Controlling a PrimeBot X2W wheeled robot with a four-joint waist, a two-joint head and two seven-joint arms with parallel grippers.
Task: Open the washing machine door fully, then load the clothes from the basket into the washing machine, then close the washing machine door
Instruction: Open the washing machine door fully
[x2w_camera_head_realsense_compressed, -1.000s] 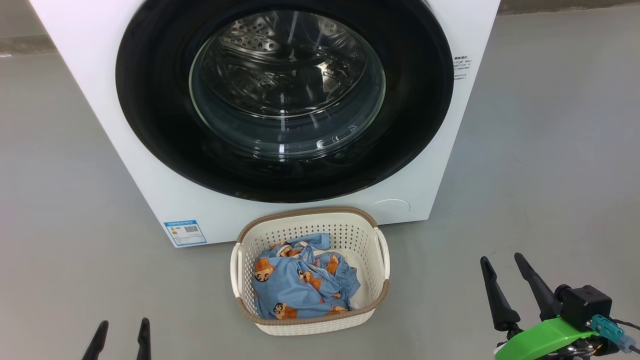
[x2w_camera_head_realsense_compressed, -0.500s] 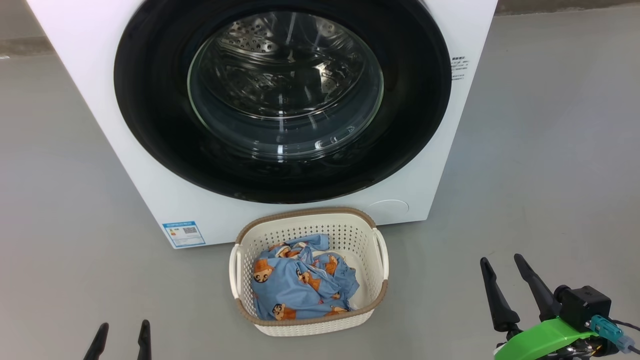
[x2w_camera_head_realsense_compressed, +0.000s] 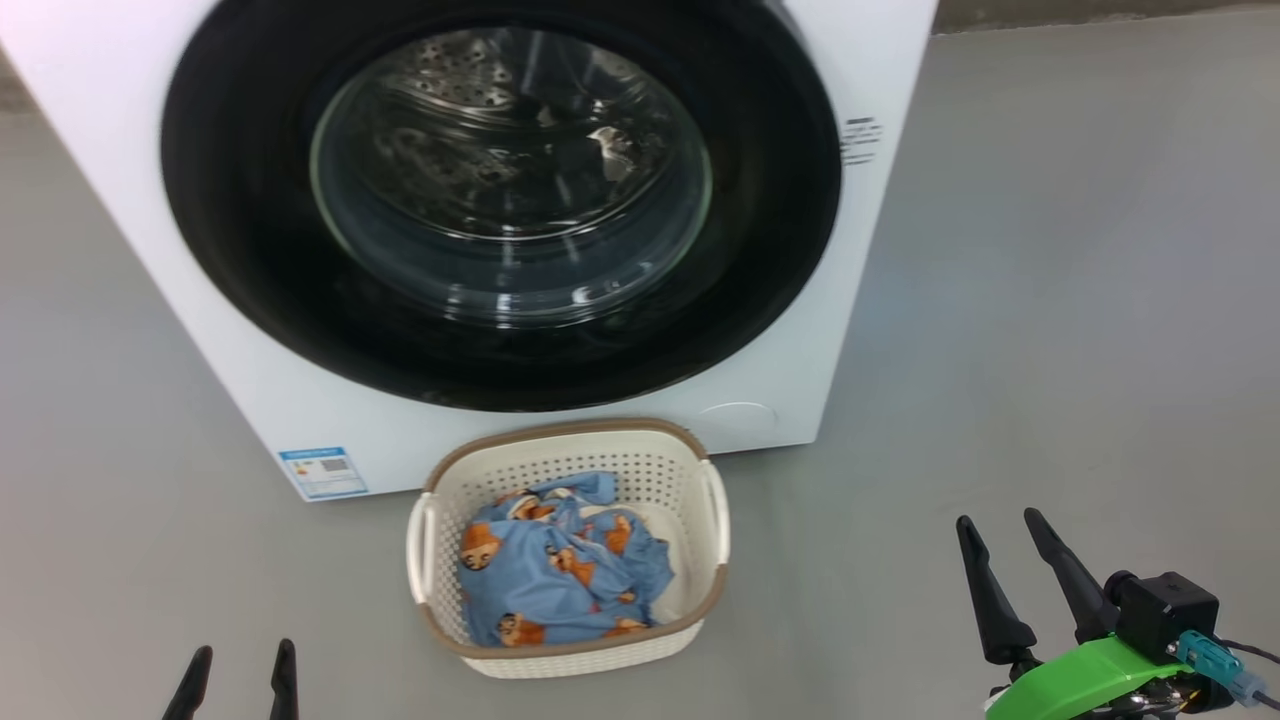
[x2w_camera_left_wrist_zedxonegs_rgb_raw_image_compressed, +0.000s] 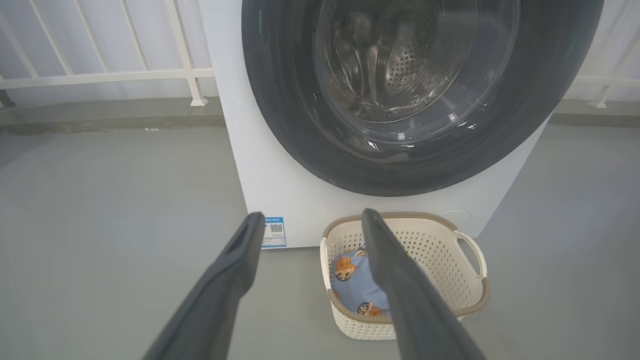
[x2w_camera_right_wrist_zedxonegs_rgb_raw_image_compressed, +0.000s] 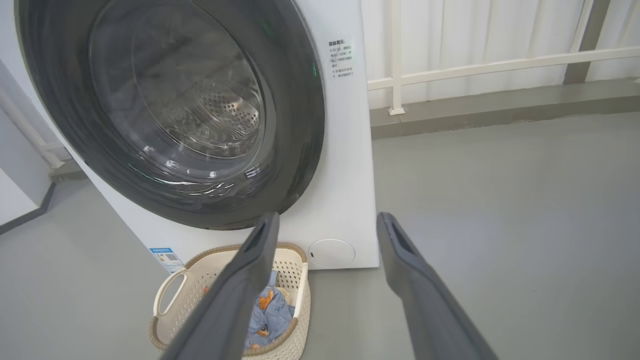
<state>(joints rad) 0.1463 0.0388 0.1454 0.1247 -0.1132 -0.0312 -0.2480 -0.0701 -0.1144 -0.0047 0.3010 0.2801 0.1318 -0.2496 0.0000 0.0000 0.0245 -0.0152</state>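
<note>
The washing machine door (x2w_camera_head_realsense_compressed: 510, 190) is slightly open, a little off the front of the washing machine (x2w_camera_head_realsense_compressed: 400, 440). It has a big shiny black ring and a round glass window. Through the glass you can see the metal drum with its little holes.

The basket (x2w_camera_head_realsense_compressed: 565, 428) sits on the grey floor (x2w_camera_head_realsense_compressed: 1050, 350), right in front of the machine and just under the door. The clothes (x2w_camera_head_realsense_compressed: 555, 585) lie in a bunched heap inside the basket. They are light blue with orange-brown cartoon faces, and a bit of white shows at one side. A small blue sticker (x2w_camera_head_realsense_compressed: 322, 472) is on the low left corner of the machine, near the basket.

The left jaws are at the bottom left of the head view, and the tips of their dark fingers (x2w_camera_head_realsense_compressed: 283, 680) point up. They stand wide and hold nothing.

The right jaws are at the bottom right, well away from the basket, with long dark fingers (x2w_camera_head_realsense_compressed: 990, 600) on a green part (x2w_camera_head_realsense_compressed: 1090, 670). They also stand wide and hold nothing.

A white railing (x2w_camera_right_wrist_zedxonegs_rgb_raw_image_compressed: 500, 67) stands behind the machine.
</note>
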